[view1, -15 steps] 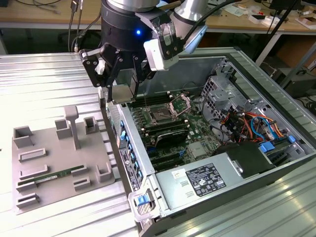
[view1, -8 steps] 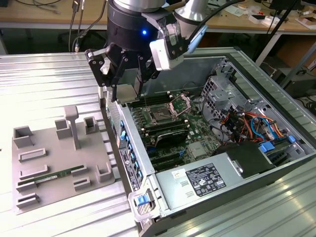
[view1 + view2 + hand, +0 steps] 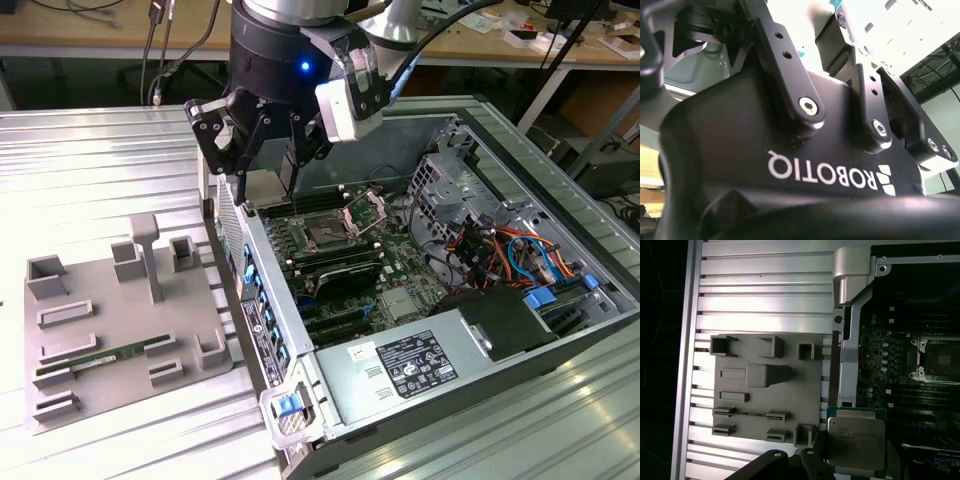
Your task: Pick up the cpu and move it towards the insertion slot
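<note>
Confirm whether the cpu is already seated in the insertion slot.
No: in the first wrist view the cpu sits at the pincer, apart from the open insertion slot.

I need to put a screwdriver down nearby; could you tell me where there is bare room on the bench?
Free: the ribbed aluminium tabletop behind the grey fixture tray, and the strip in front of the computer case. Crowded: the tray's holders, and the motherboard around the insertion slot, where the end effector hangs holding the cpu.

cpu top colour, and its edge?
Pale silver-grey metal top on the cpu, green board edge around it; clearest in the first wrist view.
</note>
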Action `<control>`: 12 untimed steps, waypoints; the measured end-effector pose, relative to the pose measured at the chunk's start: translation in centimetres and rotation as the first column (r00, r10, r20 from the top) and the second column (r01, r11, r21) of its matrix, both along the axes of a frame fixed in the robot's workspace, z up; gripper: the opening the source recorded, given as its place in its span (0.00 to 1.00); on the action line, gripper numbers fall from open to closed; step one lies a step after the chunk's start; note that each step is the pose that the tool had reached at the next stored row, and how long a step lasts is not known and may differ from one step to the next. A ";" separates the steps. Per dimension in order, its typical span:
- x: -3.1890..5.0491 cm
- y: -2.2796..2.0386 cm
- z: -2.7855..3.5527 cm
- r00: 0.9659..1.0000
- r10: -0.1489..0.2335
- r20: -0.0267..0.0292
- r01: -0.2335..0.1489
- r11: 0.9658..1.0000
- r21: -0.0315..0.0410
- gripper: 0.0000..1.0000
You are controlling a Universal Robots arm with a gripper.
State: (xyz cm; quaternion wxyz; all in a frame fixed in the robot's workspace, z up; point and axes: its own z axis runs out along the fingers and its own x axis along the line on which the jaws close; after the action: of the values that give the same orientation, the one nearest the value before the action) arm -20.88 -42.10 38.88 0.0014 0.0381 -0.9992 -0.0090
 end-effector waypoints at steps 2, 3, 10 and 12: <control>0.18 0.00 -0.01 1.000 0.000 0.000 0.000 1.000 0.000 0.55; 0.27 0.00 -0.01 1.000 0.000 0.000 0.000 1.000 0.000 0.55; 1.41 0.01 -0.04 1.000 0.000 0.000 0.000 1.000 0.000 0.55; 1.76 0.01 -0.05 1.000 0.000 0.000 0.000 1.000 0.000 0.55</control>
State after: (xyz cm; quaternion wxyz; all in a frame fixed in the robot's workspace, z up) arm -19.12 -42.09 38.83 0.0013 0.0381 -0.9992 -0.0091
